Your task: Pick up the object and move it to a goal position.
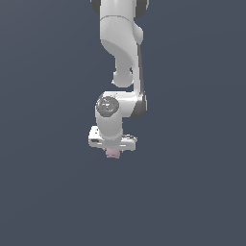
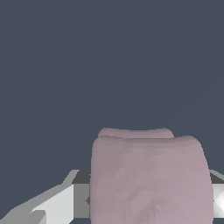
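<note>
Below downward-pointing arm [image 1: 120, 57], jaws clamped on pink object [image 1: 113, 153].

The Panda arm [image 1: 120, 43] has glossy white rounded shells, dark joint bands and a grey round cap [image 1: 107, 105], above a wide white gripper [image 1: 112, 150].

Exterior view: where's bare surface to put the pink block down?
Bare dark surface lies all around the arm, to both the exterior view's left and right and below. The only crowded spot is under the gripper, where the pink block sits between the fingers.
</note>
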Motion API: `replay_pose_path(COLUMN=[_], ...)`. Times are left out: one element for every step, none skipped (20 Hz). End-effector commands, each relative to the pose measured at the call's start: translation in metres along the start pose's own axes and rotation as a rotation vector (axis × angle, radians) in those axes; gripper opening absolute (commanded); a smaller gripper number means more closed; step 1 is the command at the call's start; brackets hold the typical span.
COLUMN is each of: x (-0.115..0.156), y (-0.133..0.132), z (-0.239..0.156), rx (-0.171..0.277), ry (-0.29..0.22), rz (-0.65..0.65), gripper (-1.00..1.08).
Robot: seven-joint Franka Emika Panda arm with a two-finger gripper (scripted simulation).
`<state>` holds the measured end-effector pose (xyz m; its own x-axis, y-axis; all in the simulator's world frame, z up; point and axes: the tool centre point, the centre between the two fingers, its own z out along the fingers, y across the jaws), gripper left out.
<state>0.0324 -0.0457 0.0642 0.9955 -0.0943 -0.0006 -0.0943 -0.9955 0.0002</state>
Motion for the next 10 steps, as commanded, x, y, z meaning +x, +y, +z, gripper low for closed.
replay_pose_path(x=[-0.005, -0.007, -0.009, -0.012, -0.015, -0.018, -0.022, -0.025, -0.029, -0.033], y=[-0.006, -0.008, -0.011, -0.014, -0.017, -0.021, -0.024, -0.028, -0.032, -0.036], z=[-0.013, -0.019, -0.026, -0.033, -0.041, -0.049, -0.058, -0.068, -0.077, -0.087], rx=[0.0, 0.0, 0.0, 0.0, 0.0, 0.0, 0.0, 0.0, 0.0, 0.0], ry=[0.001, 0.001, 0.001, 0.001, 0.001, 0.001, 0.001, 0.001, 0.001, 0.001], rz=[0.0, 0.0, 0.0, 0.0, 0.0, 0.0, 0.0, 0.0, 0.0, 0.0], gripper=[-1.0, -1.0, -1.0, -1.0, -1.0, -1.0, -1.0, -1.0, -1.0, -1.0])
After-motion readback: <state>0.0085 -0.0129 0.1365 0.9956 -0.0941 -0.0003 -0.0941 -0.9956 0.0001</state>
